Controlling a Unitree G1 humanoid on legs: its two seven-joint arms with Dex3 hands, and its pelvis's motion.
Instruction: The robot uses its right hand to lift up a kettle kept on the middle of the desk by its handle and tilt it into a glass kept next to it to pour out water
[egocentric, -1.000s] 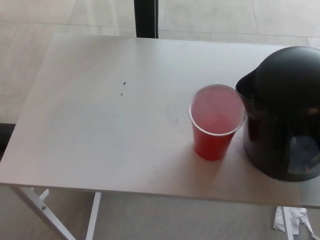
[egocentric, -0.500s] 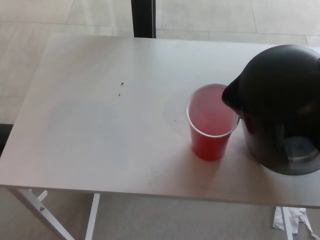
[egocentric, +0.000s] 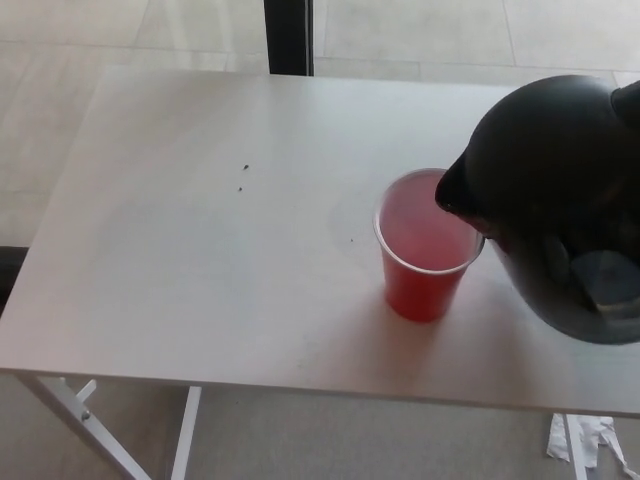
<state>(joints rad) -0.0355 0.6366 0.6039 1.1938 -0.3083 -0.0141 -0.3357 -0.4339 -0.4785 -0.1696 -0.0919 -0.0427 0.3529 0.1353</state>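
From my head camera I see neither hand; no fingers show anywhere, so I cannot tell how they stand or what they grip. All but the start of the kettle's handle lies past the right edge of the picture, out of my sight.

The black kettle (egocentric: 560, 200) sits at the right side of the white desk (egocentric: 200, 250), tilted to the left. Its spout (egocentric: 452, 192) points left, toward the red plastic cup (egocentric: 428, 250), and overlaps the cup's right rim as I look down. The kettle's long axis leans from its base at lower right up toward the domed lid at upper left. The tilt tells me that the base is off the desk on that side. I cannot make out any stream of water at the spout.

The cup stands upright just left of the kettle, its opening facing up, with a pinkish interior.

Compared with half a second ago, the kettle has tipped further: the spout has come lower and further over the cup, and the body has risen in the frame. A second ago it stood nearly upright beside the cup. The cup and the desk have stayed where they were.

Two small dark specks (egocentric: 243, 176) lie on the desk at left of centre.
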